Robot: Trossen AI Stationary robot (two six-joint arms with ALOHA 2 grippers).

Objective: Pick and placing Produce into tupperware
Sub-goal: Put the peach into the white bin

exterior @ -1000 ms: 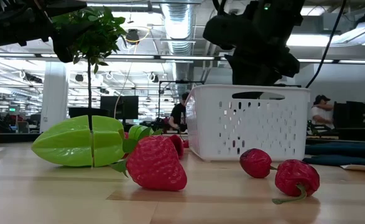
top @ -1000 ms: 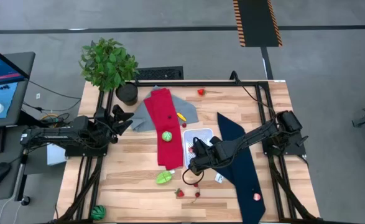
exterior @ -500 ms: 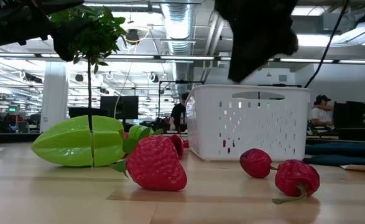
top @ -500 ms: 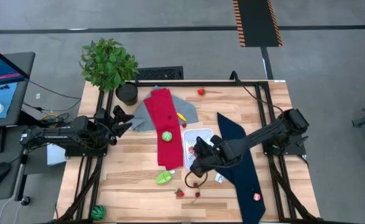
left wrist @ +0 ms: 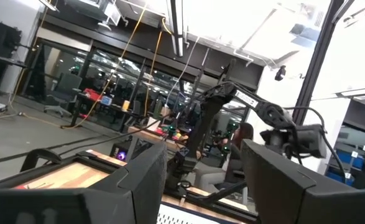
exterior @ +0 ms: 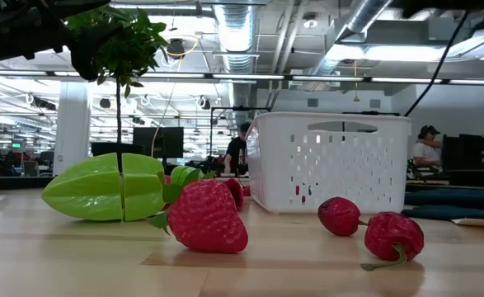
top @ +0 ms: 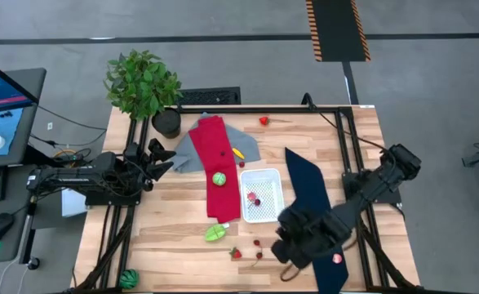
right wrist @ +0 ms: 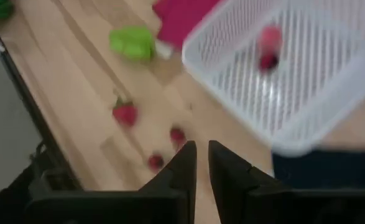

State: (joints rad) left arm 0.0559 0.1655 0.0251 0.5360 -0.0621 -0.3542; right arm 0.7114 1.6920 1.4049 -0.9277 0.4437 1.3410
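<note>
- Right gripper (top: 286, 255) has pulled away from the tupperware (top: 261, 196) toward the table's near edge; its fingers (right wrist: 181, 168) are sitting nearly together, holding nothing.
- Tupperware is resting between the red cloth (top: 219, 181) and navy cloth (top: 312, 204), with two small red and pink produce (top: 254, 198) pieces lying inside.
- Strawberry (top: 237, 253) and green starfruit (top: 215, 233) are lying on the bare wood.
- Left gripper (top: 159, 155) is waiting at the table's left edge, fingers apart, empty.
</note>
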